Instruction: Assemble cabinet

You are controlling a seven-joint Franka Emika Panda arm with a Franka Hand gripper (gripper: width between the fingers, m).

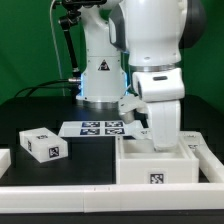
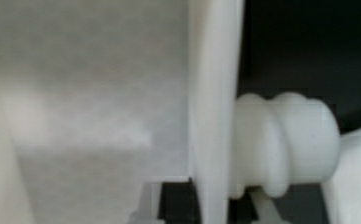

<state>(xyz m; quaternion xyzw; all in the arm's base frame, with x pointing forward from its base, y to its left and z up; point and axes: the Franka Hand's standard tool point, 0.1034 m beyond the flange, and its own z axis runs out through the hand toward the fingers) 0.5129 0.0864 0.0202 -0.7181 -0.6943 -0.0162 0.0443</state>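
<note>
Cabinet (image 1: 155,170) sits on the black table (image 1: 25,118) at the exterior view's right, open side up, a tag on its front wall. It is near the marker board (image 1: 100,127) and well apart from the small tagged block (image 1: 41,145). My gripper (image 1: 153,128) hangs at its upper edge. My jaws are pinched on a wall, its thin white edge running down to them in the wrist view. I judge the shell light, stiff and smooth enough to slip. A thin upright wall (image 2: 212,100), pinched squarely, looks the best hold.
</note>
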